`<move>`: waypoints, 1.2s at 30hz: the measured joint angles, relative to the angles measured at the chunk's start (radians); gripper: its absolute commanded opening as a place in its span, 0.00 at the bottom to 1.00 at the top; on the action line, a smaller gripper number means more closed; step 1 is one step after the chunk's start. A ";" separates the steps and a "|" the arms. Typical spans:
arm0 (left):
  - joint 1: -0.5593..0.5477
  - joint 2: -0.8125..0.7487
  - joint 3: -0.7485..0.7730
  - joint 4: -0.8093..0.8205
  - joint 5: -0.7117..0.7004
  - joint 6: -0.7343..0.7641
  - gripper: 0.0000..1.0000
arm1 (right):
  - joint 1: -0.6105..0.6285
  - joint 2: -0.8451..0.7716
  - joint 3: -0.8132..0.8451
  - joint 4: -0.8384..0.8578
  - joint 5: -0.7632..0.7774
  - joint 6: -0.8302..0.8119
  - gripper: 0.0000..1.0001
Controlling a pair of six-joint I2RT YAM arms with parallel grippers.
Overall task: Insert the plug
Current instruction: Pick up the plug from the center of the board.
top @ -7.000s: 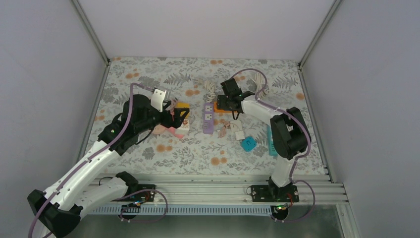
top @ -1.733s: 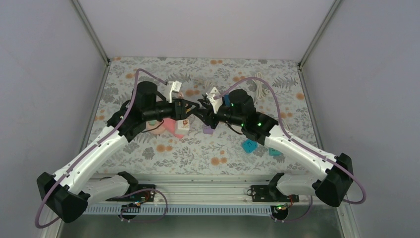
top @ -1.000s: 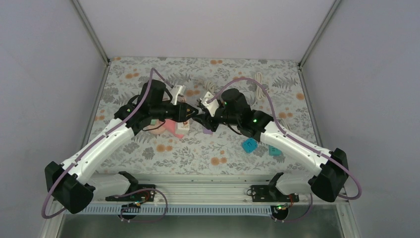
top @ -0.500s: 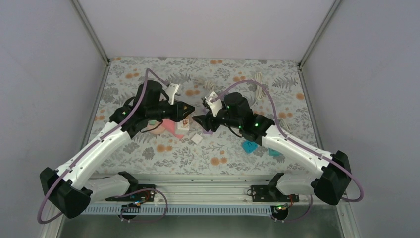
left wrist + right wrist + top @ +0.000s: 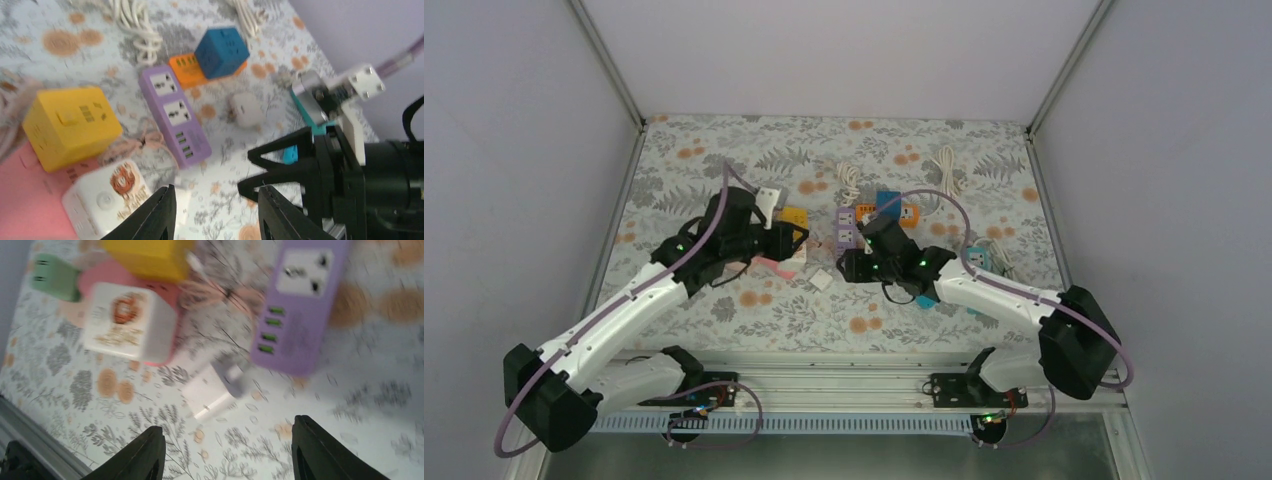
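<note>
Left gripper (image 5: 216,189) and right gripper (image 5: 227,424) gape empty over the floral tablecloth (image 5: 724,150) (grey walls (image 5: 824,50) around).

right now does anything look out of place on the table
Yes: the white plug lies loose on the floral mat just short of the purple power strip, in no socket. The left fingers and right fingers are both open and empty, so it looks dropped rather than placed.

R gripper (image 5: 227,423) spread over white plug (image 5: 206,394), near purple pwr strip (image 5: 300,315).
</note>
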 measured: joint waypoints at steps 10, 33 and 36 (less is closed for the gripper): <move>-0.299 0.167 -0.063 0.036 -0.230 0.012 0.60 | -0.046 -0.069 -0.117 -0.030 0.103 0.333 0.53; -0.361 0.595 -0.020 0.063 -0.452 0.011 0.60 | -0.132 -0.202 -0.242 -0.010 0.121 0.415 0.54; -0.361 0.617 -0.015 0.072 -0.482 0.010 0.60 | -0.132 -0.202 -0.242 -0.005 0.121 0.415 0.54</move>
